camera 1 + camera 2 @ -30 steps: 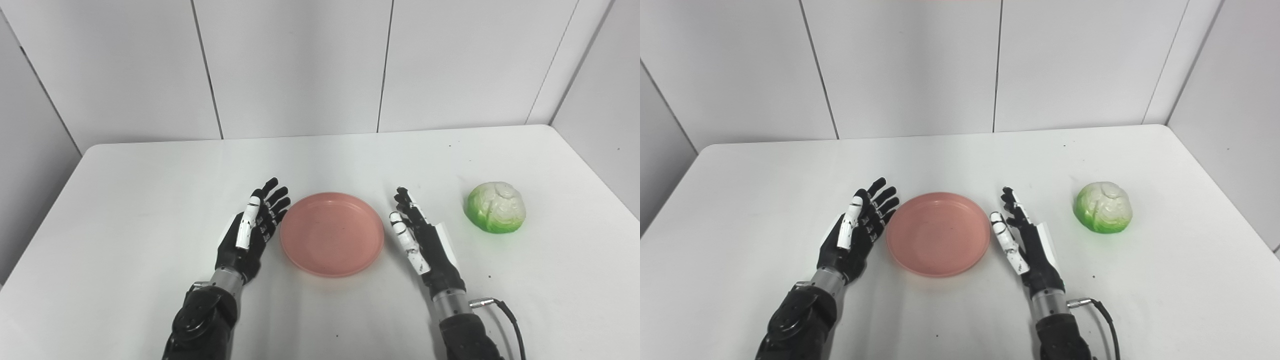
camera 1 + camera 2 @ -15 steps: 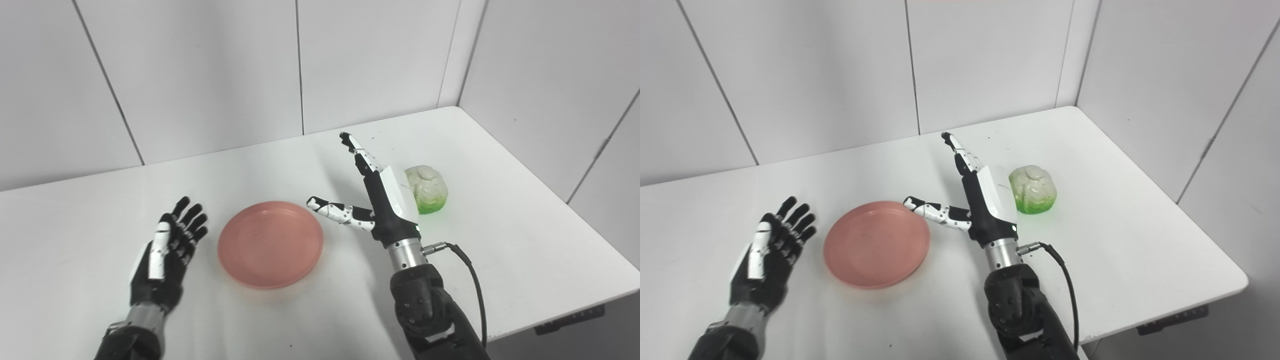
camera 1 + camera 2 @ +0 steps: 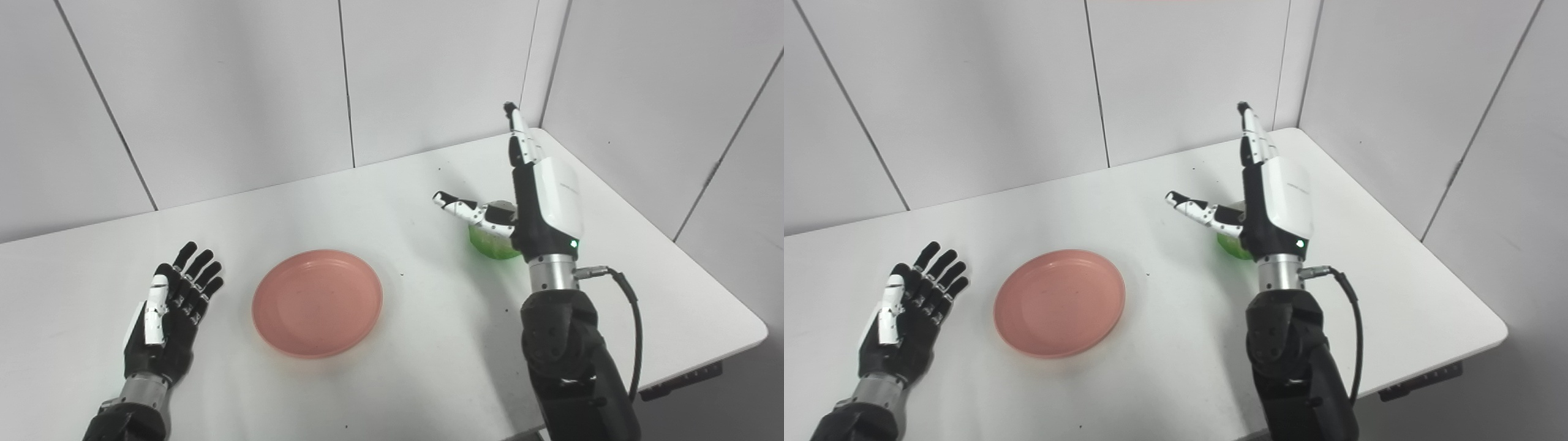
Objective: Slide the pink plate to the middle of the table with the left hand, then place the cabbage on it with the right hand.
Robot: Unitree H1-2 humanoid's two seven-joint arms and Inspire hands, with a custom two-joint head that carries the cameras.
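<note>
Pink plate (image 3: 317,302) lying flat on the white counter (image 3: 392,380), both hands released.
Left of the plate and apart from it: left hand (image 3: 167,317), fingers spread, holding nothing. Right of the plate, well apart: right hand (image 3: 534,196), raised upright, fingers straight, thumb stretched toward the plate, holding nothing. Behind that hand, mostly hidden, only a green edge showing: cabbage (image 3: 490,245), on the counter.

white table (image 3: 392,202), dark specks, perhaps dirt; grey panelled wall (image 3: 233,86).
</note>
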